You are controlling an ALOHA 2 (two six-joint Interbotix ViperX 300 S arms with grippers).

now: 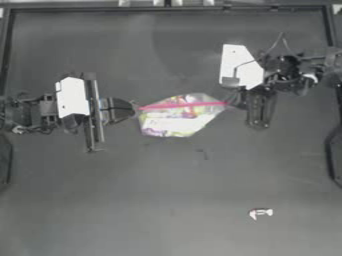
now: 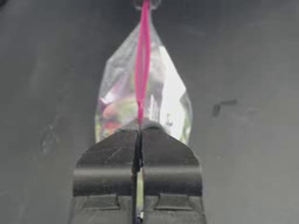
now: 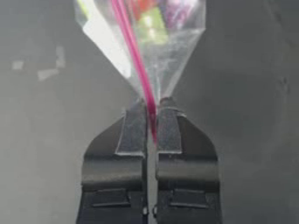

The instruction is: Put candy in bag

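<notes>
Dark tabletop [image 1: 100,200] fills the scene, with the bag [image 1: 177,116] stretched between both arms near the middle. On the left, the left gripper [image 1: 131,108] is clenched on one end of the pink zip strip [image 1: 184,105]; its wrist view shows the jaws pressed together on the strip. On the right, the right gripper [image 1: 235,101] pinches the other end of the strip, jaws likewise closed on it. Multicoloured sweets show through the clear plastic. Well apart, toward the near right, the candy [image 1: 260,213] lies alone on the table.

Glossy clear plastic bag [image 1: 179,116]; matt dark table [image 1: 100,200]; matt black claws.
</notes>
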